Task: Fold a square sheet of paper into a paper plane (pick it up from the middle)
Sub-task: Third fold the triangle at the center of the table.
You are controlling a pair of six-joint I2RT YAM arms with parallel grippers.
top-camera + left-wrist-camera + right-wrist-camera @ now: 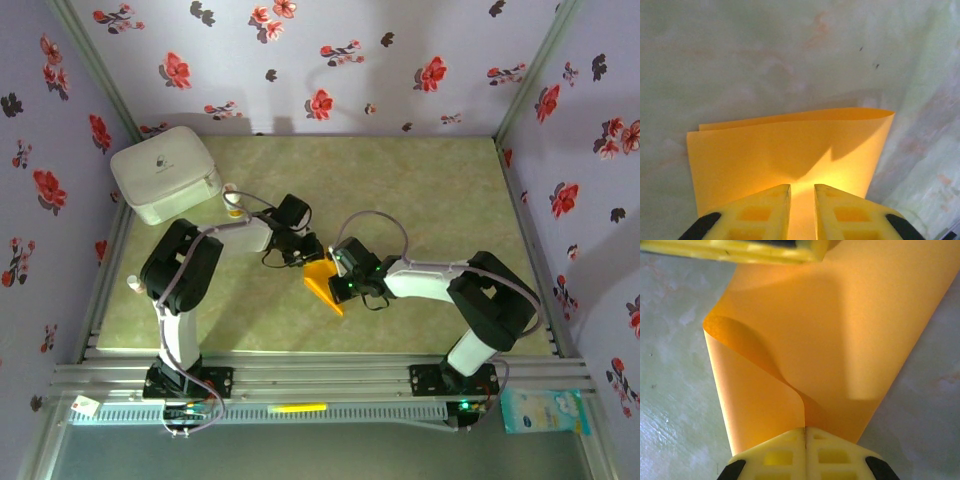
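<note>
Top view, centre of frame: square sheet of paper [322, 283], bright orange, bent over on itself, over the green marbled table [430, 190] and between two grippers; left gripper [308, 250] at its upper edge, right gripper [342, 280] at its right side. Upper left of frame: white case [165, 172], small white bottle [232, 205] just beside its lower right corner; floral-papered walls [350, 60] all around.

Left wrist view, lower half: sheet curled into a loose fold, rounded bend at right; yellow fingers [765, 210] at the bottom edge, jaws a narrow gap apart, orange paper visible through the gap, not squeezed.

Right wrist view, bottom centre: jaws pressed together, pinching a rolled-over edge of the sheet; along the top edge, one finger of the left gripper against the paper.
</note>
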